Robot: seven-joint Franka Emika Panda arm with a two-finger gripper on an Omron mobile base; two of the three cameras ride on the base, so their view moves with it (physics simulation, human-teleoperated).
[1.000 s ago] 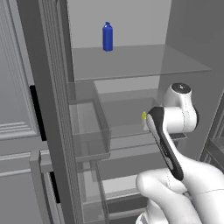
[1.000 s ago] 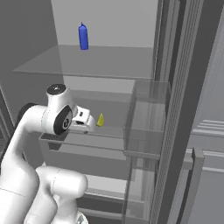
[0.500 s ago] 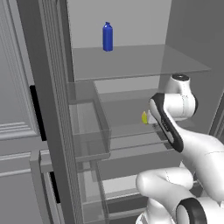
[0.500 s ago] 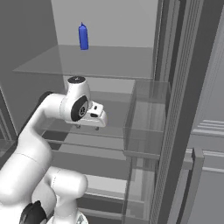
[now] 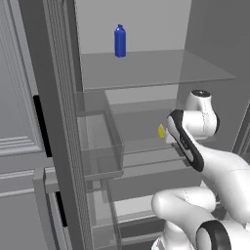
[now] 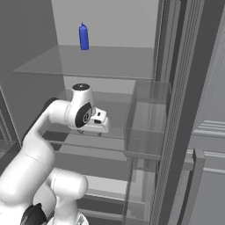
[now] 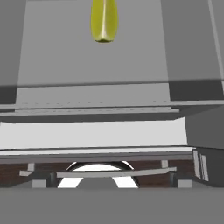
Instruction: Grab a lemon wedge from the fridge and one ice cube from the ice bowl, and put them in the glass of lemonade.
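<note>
Left base view has the fridge [image 5: 58,122] standing open and the lemon wedge [image 5: 161,131] lying on a middle shelf just ahead of the claw [image 6: 102,124], which is spread wide and empty, so nothing looks grabbed yet and every step remains.
</note>
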